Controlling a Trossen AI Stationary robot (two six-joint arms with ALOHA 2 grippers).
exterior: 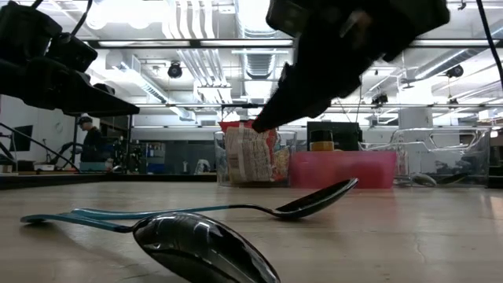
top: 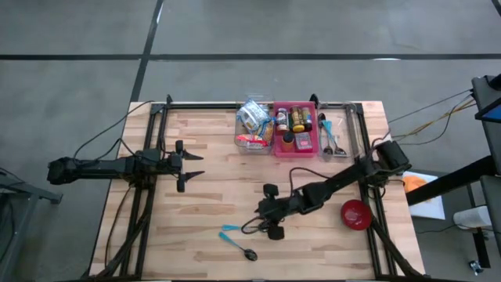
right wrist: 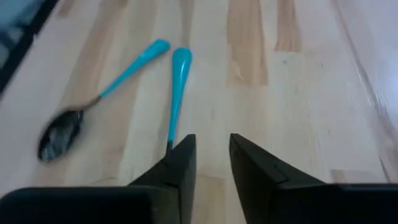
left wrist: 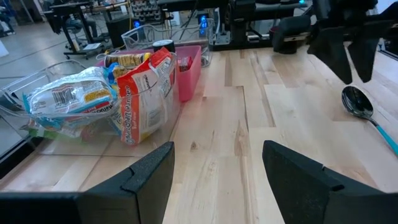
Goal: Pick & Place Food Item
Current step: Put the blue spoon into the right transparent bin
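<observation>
We see the food packets (top: 252, 117) at the top centre of the high view, packed inside a clear bin (top: 239, 135) at the far edge of the tabletop (top: 211, 204), untouched by either arm. Right beside them, a pink bin (top: 295, 152) holds jars, and just to its right another clear bin (top: 335, 135) carries cutlery. Down in the lower centre of that frame, well apart from the food, two teal-handled spoons (right wrist: 177, 93) lie on the wood, their handles close together. Here is the right pincer (right wrist: 211, 144), low over the boards at those spoons: its fingers stand a narrow gap apart, with bare wood showing in the gap, and one teal handle ends right at a fingertip. Nothing is pinched there, as far as we can see. A red bowl (top: 356, 214) sits at the lower right, beside that arm. Over on the left, the left pincer (left wrist: 217, 149) hangs with its fingers spread wide and empty, facing the packets across the planks.
</observation>
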